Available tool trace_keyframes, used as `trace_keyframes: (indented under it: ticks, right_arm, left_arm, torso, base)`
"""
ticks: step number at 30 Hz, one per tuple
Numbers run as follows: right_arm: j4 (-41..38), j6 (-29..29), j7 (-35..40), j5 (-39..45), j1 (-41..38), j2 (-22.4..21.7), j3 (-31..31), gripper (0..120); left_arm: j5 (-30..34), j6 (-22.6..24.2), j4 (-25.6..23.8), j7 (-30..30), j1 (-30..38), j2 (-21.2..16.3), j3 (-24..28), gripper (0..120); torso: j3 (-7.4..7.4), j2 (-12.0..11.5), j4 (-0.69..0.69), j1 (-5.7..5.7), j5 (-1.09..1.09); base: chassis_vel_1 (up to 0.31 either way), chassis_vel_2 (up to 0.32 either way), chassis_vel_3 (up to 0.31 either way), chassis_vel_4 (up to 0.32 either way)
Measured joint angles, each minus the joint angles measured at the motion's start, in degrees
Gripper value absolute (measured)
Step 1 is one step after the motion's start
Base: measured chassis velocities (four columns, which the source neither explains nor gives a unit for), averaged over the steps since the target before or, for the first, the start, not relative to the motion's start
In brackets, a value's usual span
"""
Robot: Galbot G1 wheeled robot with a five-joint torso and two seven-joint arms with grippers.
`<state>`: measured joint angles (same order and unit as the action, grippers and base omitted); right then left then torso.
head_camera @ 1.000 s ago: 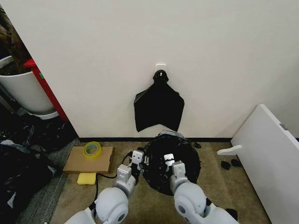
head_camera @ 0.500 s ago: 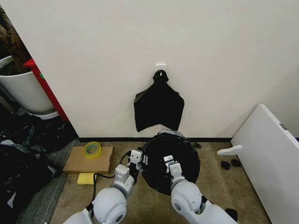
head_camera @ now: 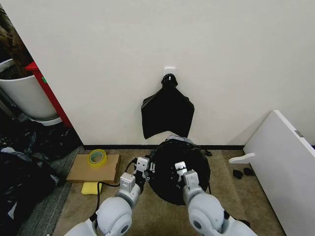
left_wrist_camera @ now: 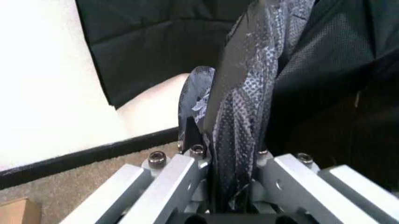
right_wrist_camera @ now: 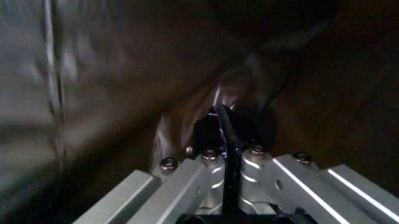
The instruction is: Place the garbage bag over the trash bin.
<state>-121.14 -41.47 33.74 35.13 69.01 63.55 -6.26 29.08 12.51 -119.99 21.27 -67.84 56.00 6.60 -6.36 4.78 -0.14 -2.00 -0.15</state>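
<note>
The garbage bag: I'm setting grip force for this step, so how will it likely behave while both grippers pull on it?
The garbage bag looks floppy: it bunches into creased folds between the left gripper jaws. Its glossy sheen suggests it may slip, so a firm pinch seems wise. It looks thin, so the right gripper, also shut on a fold, could probably stretch or tear it by pulling hard.

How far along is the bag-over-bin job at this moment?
Not done yet: the garbage bag is opened wide and seems draped over the trash bin, whose pale rim peeks out at the wall side. In hand: left hand and right hand each pinch bag film. Left: seating the edge, then letting go.
</note>
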Motion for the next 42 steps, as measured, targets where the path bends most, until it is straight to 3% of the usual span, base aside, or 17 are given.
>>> trace_keyframes:
  ticks: [3, 9, 15, 20, 22, 26, 31, 42]
  right_arm:
    - [2.7, -0.5, 3.2, 5.8, -1.3, 1.5, -0.5, 0]
    - [6.5, -0.5, 4.6, 6.2, -4.3, 2.8, -1.1, 0]
    - [10.5, 1.1, 2.9, 1.0, -6.7, 3.9, -1.8, 0]
    - [10.8, 7.2, -0.4, -9.7, -5.6, 3.2, -1.5, 0]
    - [9.9, 7.1, -0.4, -9.7, -5.1, 2.9, -1.5, 0]
    - [6.6, 3.6, 1.7, -1.8, -3.8, 2.3, -1.5, 0]
    - [10.2, 4.3, 1.5, -0.3, -5.2, 3.9, -1.2, 0]
    - [16.2, 9.2, 0.2, -10.8, -6.6, 4.8, -1.6, 0]
  left_arm:
    - [-0.5, -0.3, -0.4, -0.9, -0.3, -0.3, 0.1, 1]
    - [-0.7, -0.7, -0.9, -1.4, -0.7, -1.0, 0.0, 1]
    - [-0.7, -0.7, -1.3, -1.8, -1.1, -0.8, 0.2, 1]
    - [-0.7, -1.0, -1.1, -1.9, -1.0, -0.7, 0.1, 1]
    - [-0.7, -1.0, -1.0, -1.9, -0.9, -0.7, 0.0, 1]
    - [-0.4, -1.0, -0.8, -2.0, -0.8, -0.4, 0.1, 1]
    - [0.0, -1.0, -1.6, -2.6, -1.2, -0.6, 0.5, 1]
    - [0.2, -1.0, -2.7, -3.0, -2.1, -1.5, 0.1, 1]
  torso:
    - [0.0, 0.0, 0.0, 0.0, 0.01]
    - [0.0, 0.0, 0.01, 0.0, 0.01]
    - [-0.01, 0.0, 0.01, 0.0, 0.0]
    - [-0.01, 0.0, 0.01, 0.0, 0.01]
    - [-0.01, 0.0, 0.0, 0.0, 0.0]
    - [0.0, 0.0, 0.0, 0.0, 0.0]
    - [-0.01, 0.0, 0.01, 0.0, 0.0]
    - [-0.01, 0.0, 0.01, 0.0, 0.0]
  base:
    - [0.0, 0.0, 0.0, 0.0]
    - [0.0, 0.0, 0.0, 0.0]
    - [0.0, 0.0, 0.0, 0.0]
    - [0.0, 0.0, 0.0, 0.0]
    - [0.0, 0.0, 0.0, 0.0]
    - [0.0, 0.0, 0.0, 0.0]
    - [0.0, 0.0, 0.0, 0.0]
    - [0.0, 0.0, 0.0, 0.0]
